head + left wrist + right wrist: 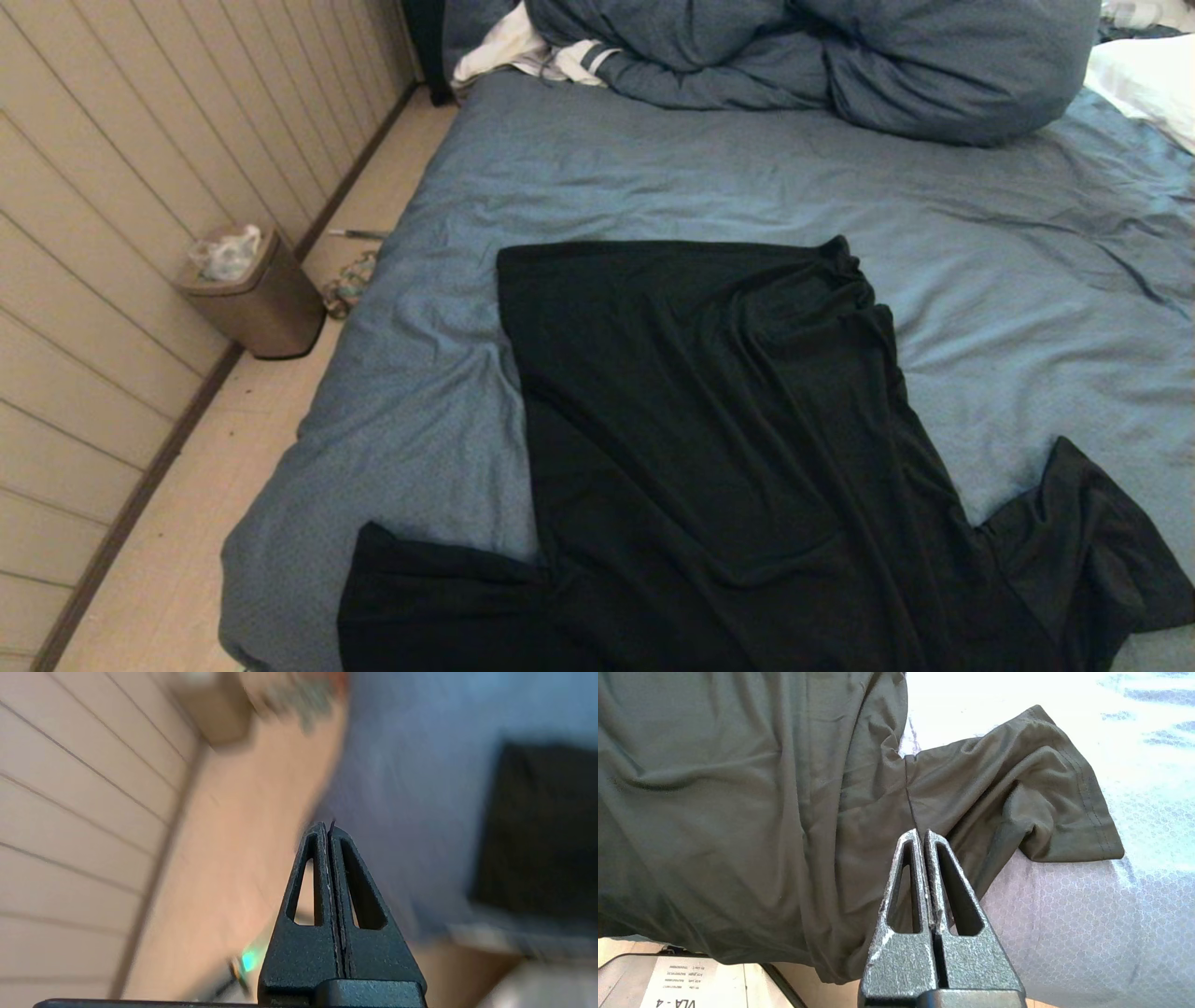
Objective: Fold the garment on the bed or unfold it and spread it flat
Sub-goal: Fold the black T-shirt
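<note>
The garment (709, 448) lies spread on the bed (653, 177), both pincers shut and empty.

The black shirt rests back side up, no print showing, its hem toward twelve o'clock and the sleeves at about seven and four o'clock; I think it is laid out so for folding. Some wrinkles run along its right edge. The right pincer (923, 833) hovers above the seam of the right sleeve with fingers pressed together, holding nothing. The left pincer (327, 826), also closed tight, hangs over the bed edge near the floor. At nine o'clock a small bin (257, 299) stands by the wall with crumpled plastic (224, 254) inside. At twelve o'clock the duvet (840, 65) is bunched.
</note>
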{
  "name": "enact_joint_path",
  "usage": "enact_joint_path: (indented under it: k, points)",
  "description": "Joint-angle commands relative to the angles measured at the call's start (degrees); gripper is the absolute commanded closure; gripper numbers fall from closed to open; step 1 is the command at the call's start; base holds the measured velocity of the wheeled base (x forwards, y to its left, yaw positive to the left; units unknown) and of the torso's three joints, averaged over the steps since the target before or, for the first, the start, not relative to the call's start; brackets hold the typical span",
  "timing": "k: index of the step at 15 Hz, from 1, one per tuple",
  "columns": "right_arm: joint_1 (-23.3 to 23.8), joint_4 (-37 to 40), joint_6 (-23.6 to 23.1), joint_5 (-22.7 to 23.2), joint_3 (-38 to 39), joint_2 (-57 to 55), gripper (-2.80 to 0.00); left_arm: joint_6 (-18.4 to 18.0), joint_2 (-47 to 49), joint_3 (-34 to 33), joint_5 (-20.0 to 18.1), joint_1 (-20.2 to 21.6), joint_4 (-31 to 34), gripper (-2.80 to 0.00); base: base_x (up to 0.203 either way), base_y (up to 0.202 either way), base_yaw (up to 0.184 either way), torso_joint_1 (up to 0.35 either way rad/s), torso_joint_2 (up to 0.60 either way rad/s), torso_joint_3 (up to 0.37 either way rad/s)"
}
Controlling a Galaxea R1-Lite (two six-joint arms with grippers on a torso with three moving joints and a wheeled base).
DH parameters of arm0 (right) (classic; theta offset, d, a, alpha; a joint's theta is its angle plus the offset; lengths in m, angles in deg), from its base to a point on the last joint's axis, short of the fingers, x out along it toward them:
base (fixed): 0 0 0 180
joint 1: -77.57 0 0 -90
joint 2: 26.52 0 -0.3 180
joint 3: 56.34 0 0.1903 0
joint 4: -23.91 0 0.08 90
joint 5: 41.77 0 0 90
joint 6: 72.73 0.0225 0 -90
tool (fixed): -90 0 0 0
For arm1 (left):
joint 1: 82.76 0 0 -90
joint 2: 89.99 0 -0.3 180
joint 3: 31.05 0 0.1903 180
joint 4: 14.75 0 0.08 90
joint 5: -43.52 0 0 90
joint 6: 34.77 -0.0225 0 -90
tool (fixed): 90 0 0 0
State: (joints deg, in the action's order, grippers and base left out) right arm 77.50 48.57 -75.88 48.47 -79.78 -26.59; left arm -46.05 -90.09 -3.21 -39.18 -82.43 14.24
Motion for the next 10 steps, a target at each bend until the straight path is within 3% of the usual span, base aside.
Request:
enact_joint_path:
  k: [1,3,6,8,10]
  points:
    - [0.0,0.1,0.0,0.0,0.1,-0.2,0.0,-0.2,0.1,-3.8,1.3,0.0,-10.9,0.0,0.0,0.0,0.0,0.0,0.0,0.0]
    - [0.0,0.1,0.4,-0.1,0.1,-0.2,0.0,-2.2,0.1,-5.9,-0.7,0.0,-17.2,0.0,0.0,0.0,0.0,0.0,0.0,0.0]
    - [0.0,0.1,1.4,-0.2,0.1,-0.2,0.0,3.7,0.0,-6.5,-8.8,0.0,-12.3,0.0,0.0,0.0,0.0,0.0,0.0,0.0]
    - [0.0,0.1,1.3,-0.2,0.1,-0.2,0.0,3.9,0.0,-5.8,-9.5,0.0,-6.8,0.0,0.0,0.0,0.0,0.0,0.0,0.0]
    - [0.0,0.0,2.0,-0.3,0.1,-0.2,0.0,4.7,0.0,-6.5,-9.2,0.0,-10.2,0.0,0.0,0.0,0.0,0.0,0.0,0.0]
